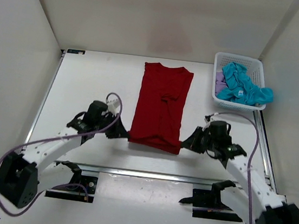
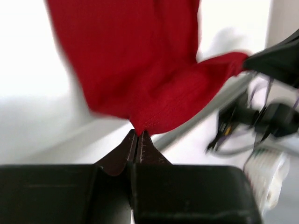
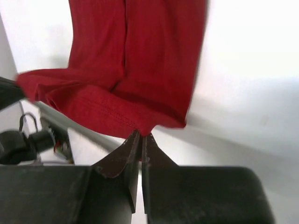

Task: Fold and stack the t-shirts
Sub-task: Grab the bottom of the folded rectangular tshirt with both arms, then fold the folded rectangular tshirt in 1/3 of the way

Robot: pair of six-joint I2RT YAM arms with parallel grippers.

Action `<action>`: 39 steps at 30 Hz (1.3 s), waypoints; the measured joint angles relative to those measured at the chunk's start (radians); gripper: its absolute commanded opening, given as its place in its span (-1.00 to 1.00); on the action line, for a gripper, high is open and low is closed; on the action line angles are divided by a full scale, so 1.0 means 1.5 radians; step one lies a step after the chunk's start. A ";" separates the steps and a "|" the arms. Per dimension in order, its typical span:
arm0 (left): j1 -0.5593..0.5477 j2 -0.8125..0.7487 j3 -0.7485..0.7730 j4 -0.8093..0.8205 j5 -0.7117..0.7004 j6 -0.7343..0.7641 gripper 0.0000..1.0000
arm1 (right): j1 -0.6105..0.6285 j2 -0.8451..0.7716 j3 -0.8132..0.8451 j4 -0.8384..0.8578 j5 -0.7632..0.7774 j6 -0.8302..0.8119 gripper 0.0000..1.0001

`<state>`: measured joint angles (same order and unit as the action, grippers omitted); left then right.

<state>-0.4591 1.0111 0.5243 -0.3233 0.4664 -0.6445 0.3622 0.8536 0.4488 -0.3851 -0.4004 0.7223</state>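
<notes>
From above, the dark red t-shirt [image 1: 160, 105] lies near the middle of the white table [image 1: 87, 82]. It is folded into a long narrow strip, with the collar at the far end and the hem toward me. My left hand [image 1: 125, 135] is at the near left corner of the hem and my right hand [image 1: 185, 145] at the near right corner, each touching the cloth. At the far right corner of the table stands a white lattice basket [image 1: 238, 58]. The teal t-shirt [image 1: 242, 86] is bunched inside it and spills over its right rim. The lavender t-shirt [image 1: 218, 83] is tucked against the basket's left wall.

From my left wrist, my left hand [image 2: 138, 133] is pressed together, its two tips pinching a corner of the dark red t-shirt [image 2: 140, 70] at the stitched hem. The picture is blurred. The hem runs off to the right to a dark shape that grips its other corner, and this is my right hand [image 2: 250, 60].

From my right wrist, my right hand [image 3: 141, 135] is likewise pressed together, pinching the opposite hem corner of the dark red t-shirt [image 3: 135, 60]. The stitched edge runs leftward to my left hand [image 3: 7, 91] at the frame's edge. The rest of the strip lies on the table beyond, with a lengthwise fold down its middle.
</notes>
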 measured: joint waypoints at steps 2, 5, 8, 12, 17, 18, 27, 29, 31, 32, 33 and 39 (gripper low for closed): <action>0.012 0.064 0.060 0.031 -0.009 0.000 -1.00 | -0.035 0.072 0.052 0.016 -0.013 -0.044 -0.98; 0.027 0.176 0.157 0.071 -0.022 -0.005 -1.00 | -0.070 0.181 0.136 0.040 -0.024 -0.096 -1.00; 0.040 0.284 0.254 0.084 -0.043 -0.006 -1.00 | -0.102 0.282 0.220 0.072 -0.032 -0.131 -1.00; 0.061 0.427 0.390 0.084 -0.072 0.001 -1.00 | -0.130 0.408 0.319 0.101 -0.039 -0.158 -1.00; 0.071 0.571 0.513 0.062 -0.120 0.020 -0.96 | -0.146 0.559 0.440 0.114 -0.050 -0.179 -1.00; 0.072 0.595 0.532 0.058 -0.126 0.022 -0.92 | -0.148 0.589 0.464 0.113 -0.052 -0.181 -0.99; 0.082 0.670 0.558 0.064 -0.124 0.004 -0.10 | -0.161 0.726 0.567 0.091 -0.051 -0.193 -0.48; 0.082 0.645 0.547 0.071 -0.124 -0.003 -0.14 | -0.161 0.722 0.577 0.087 -0.048 -0.197 -0.34; 0.081 0.602 0.528 0.090 -0.124 -0.009 -0.15 | -0.159 0.702 0.578 0.087 -0.035 -0.200 -0.21; 0.079 0.577 0.512 0.103 -0.124 -0.012 -0.14 | -0.157 0.684 0.569 0.090 -0.024 -0.201 -0.22; 0.072 0.541 0.484 0.122 -0.126 -0.016 -0.15 | -0.152 0.660 0.555 0.097 -0.013 -0.201 -0.28; -0.030 0.442 0.270 0.241 -0.110 -0.044 -0.24 | -0.050 0.497 0.352 0.202 0.012 -0.181 -1.00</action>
<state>-0.5034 1.6745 0.9291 0.0376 0.3012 -0.7105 0.2871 1.5997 0.9771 -0.0818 -0.3824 0.4507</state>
